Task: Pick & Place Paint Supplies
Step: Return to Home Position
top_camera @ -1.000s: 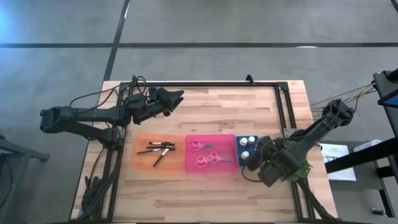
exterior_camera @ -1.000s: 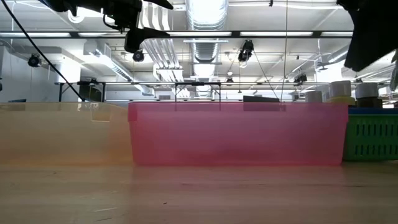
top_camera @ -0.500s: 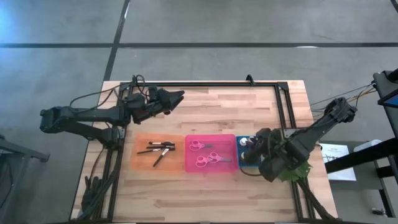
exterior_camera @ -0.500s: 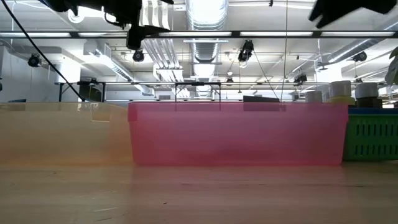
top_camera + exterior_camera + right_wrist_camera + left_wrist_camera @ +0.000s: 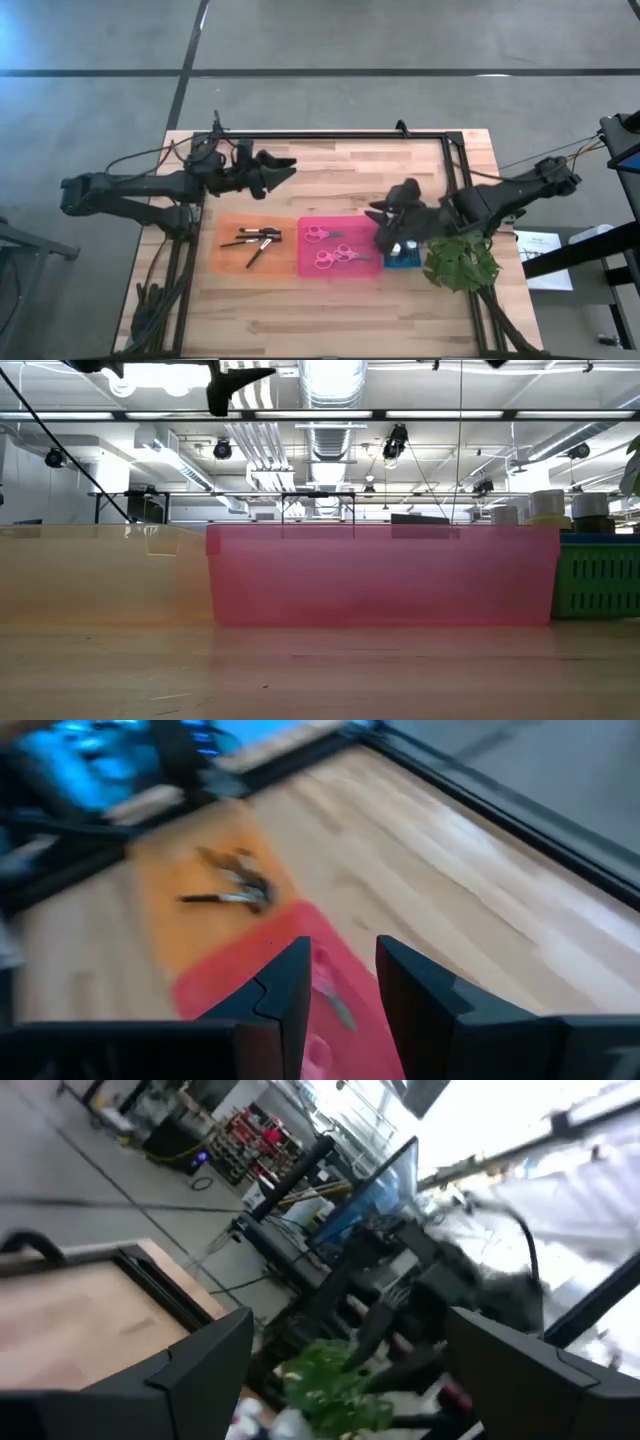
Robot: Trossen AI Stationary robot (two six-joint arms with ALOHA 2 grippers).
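**Both grippers empty, supplies lying in their trays**

The left gripper (image 5: 285, 163) hangs above the far left part of the table (image 5: 340, 185), well apart from the trays. Its fingers are spread wide and grasp nothing. The right gripper (image 5: 343, 952) hovers over the place where the pink tray (image 5: 355, 268) meets the blue bin (image 5: 402, 263). It points left across the trays, with its fingers parted by a narrow gap and nothing between them.

The brushes (image 5: 258, 238) lie loose in the orange tray (image 5: 225, 260) at the left of the row. Three pairs of scissors (image 5: 320, 234) lie in the pink tray in the middle. The paint bottles (image 5: 548, 505) stand upright in the blue bin at the right, their caps showing above its rim in the low view. From above, the right arm hides most of them. A leafy plant (image 5: 462, 264) sits just right of the blue bin, near the table's right edge.
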